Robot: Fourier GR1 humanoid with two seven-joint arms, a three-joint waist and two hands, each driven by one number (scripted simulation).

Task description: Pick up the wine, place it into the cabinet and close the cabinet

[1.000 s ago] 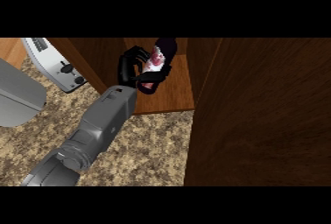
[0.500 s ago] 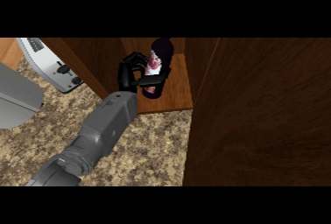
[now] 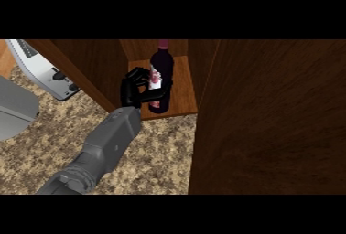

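Since 1 s earlier, the dark glass wine bottle (image 3: 161, 73) had come nearer the front edge of the brown wooden cabinet (image 3: 101, 68) and stood more upright on its shelf; placement looked nearly done, release pending. Left hand (image 3: 137, 87): black fingers curled round the bottle's smooth lower body. Wood-grain door (image 3: 270, 119) right of fingers, open. Speckled granite-look counter (image 3: 162, 155) below.

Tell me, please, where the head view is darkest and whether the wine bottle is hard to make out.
Head view: the cabinet door at right is darkest; the wine bottle reads dark against the lit cabinet shelf, partly hidden by the hand.
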